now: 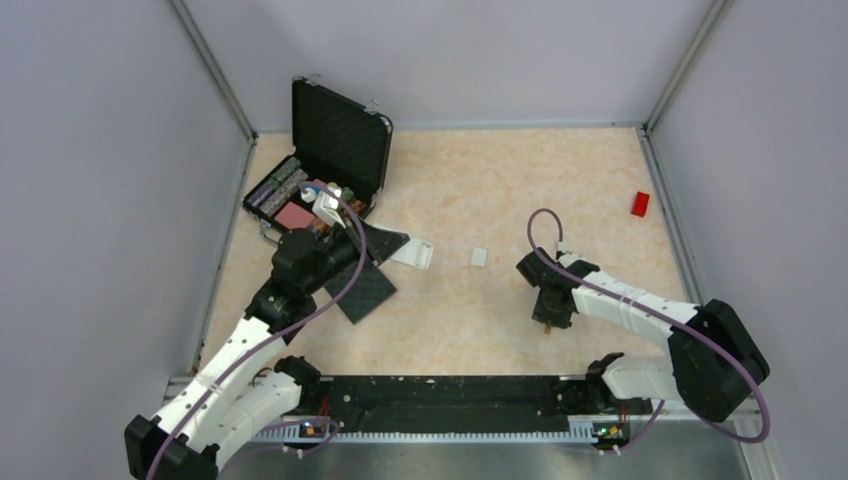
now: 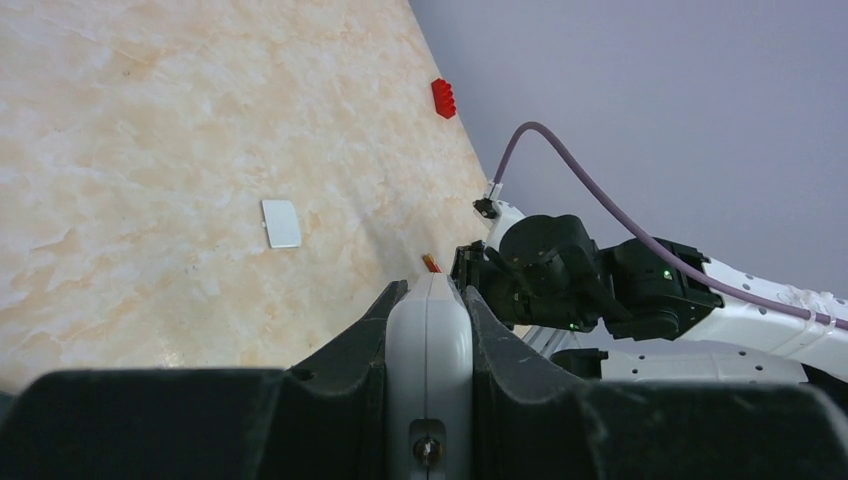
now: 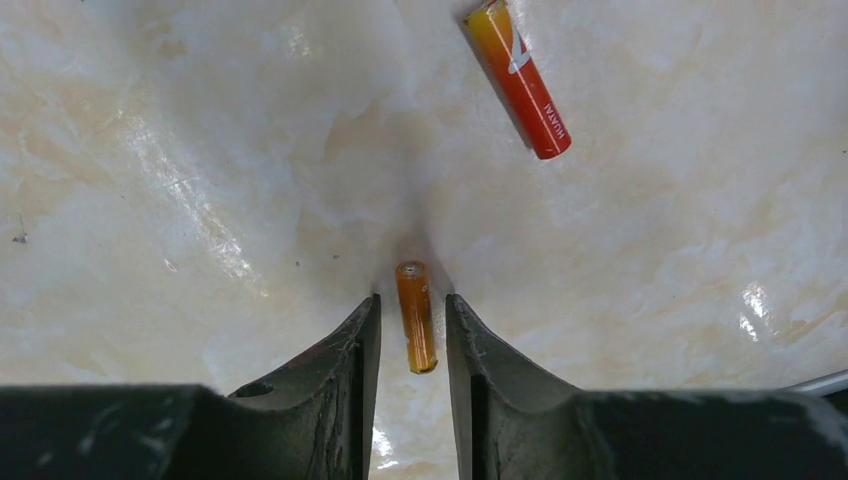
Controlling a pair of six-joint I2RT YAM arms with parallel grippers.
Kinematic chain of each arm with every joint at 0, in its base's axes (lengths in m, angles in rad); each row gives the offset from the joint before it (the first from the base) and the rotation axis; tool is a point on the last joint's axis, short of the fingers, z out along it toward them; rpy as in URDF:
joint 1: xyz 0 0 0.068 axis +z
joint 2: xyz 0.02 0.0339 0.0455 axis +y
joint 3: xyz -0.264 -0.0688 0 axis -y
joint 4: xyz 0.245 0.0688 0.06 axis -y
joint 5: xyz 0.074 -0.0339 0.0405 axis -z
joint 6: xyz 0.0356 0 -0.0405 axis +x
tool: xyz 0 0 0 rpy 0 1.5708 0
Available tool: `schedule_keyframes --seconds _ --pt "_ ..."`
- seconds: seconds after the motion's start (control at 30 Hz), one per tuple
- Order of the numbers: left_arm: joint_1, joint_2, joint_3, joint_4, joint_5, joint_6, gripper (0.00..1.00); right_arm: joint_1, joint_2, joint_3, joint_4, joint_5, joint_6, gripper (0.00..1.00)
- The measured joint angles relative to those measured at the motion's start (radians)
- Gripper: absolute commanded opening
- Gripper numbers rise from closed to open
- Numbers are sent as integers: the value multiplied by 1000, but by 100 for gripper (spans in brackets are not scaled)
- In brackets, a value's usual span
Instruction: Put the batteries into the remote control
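Observation:
My left gripper (image 2: 428,290) is shut on the white-grey remote control (image 2: 430,350), gripped edge-on between both fingers. In the top view the remote (image 1: 416,253) sticks out of the left gripper (image 1: 392,246) left of the table's middle. My right gripper (image 3: 412,312) points down at the table with its jaws slightly apart. One orange battery (image 3: 415,315) lies between the fingers, with a small gap on each side. A second orange-red battery (image 3: 518,80) lies on the table just beyond. The right gripper (image 1: 547,312) is right of centre in the top view.
A small white cover piece (image 1: 478,257) lies mid-table and also shows in the left wrist view (image 2: 281,223). An open black case (image 1: 340,135) with parts stands at the back left. A black square pad (image 1: 368,290) lies under the left arm. A red block (image 1: 640,203) lies far right.

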Motion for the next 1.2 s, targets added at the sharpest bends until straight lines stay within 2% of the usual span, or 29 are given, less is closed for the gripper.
schedule_keyframes --seconds 0.1,0.23,0.47,0.6,0.77,0.97,1.2 --pt "0 0 0 0 0 -3 0 0 0 -3 5 16 4 21" --pt "0 0 0 1 1 -6 0 -1 -9 -14 31 19 11 1" --pt "0 0 -1 8 17 -24 0 -2 -73 -48 60 -2 -6 0" --pt "1 1 -14 65 30 -67 0 -3 -154 -42 77 -39 -45 0" --pt "1 19 -39 187 40 -169 0 6 -203 149 114 -89 -115 0" --pt "1 76 -57 354 53 -314 0 76 -203 406 275 -152 -199 0" --pt "1 114 -58 521 51 -431 0 151 -203 549 464 -188 -238 0"
